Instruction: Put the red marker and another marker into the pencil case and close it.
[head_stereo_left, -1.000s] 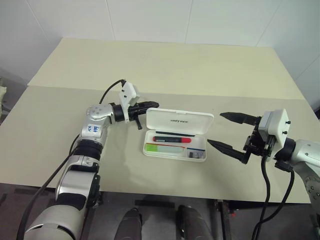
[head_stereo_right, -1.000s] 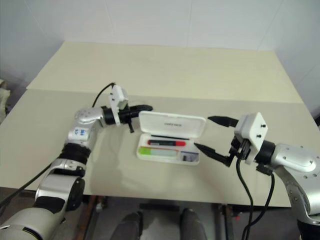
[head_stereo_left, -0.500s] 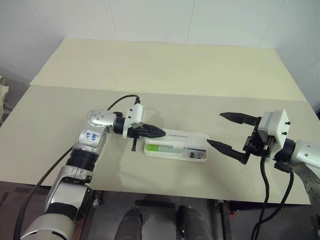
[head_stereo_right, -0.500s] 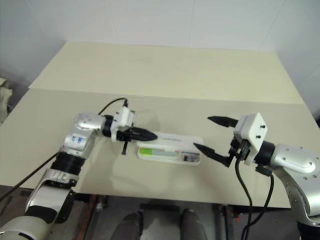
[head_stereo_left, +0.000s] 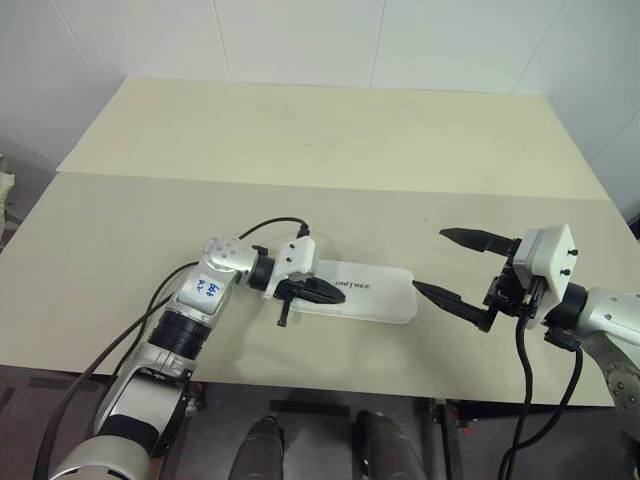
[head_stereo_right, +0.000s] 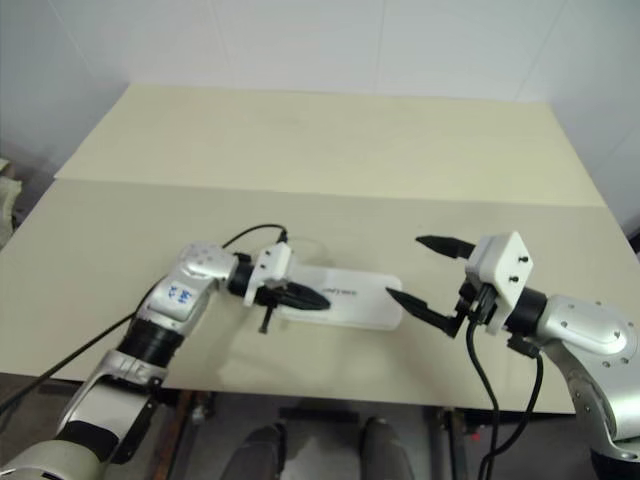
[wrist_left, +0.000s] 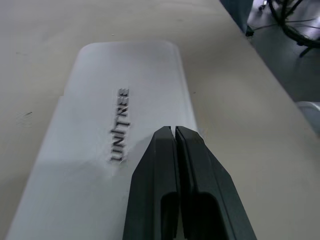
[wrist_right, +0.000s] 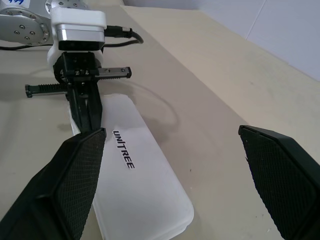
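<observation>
The pencil case is seen lying flat on the near half of the table, lid down, "UNITREE" print facing up; no interior is visible, so the lid is judged to be seated or very nearly so. The red marker and the green marker cannot be seen anywhere on the table top, so they are presumed to be inside the case, though this cannot be confirmed with the lid down. The left gripper is laid across the left end of the lid with its fingers pressed together and nothing between them; the closed pair is evidently being used as a blunt pusher, since one solid tip bears on a flat lid better than two spread ones. From the left wrist view the fingertips are placed over the lid just beside the print; whether contact is actually made cannot be told. The right gripper is held off the right end of the case, jaws spread wide and empty, fingers clear of the plastic, probably parked as a stop against sliding or simply out of the way. What remains is judged to be a latch check only: a firm press along the near edge, with the risk that the case skids instead of snapping shut.
</observation>
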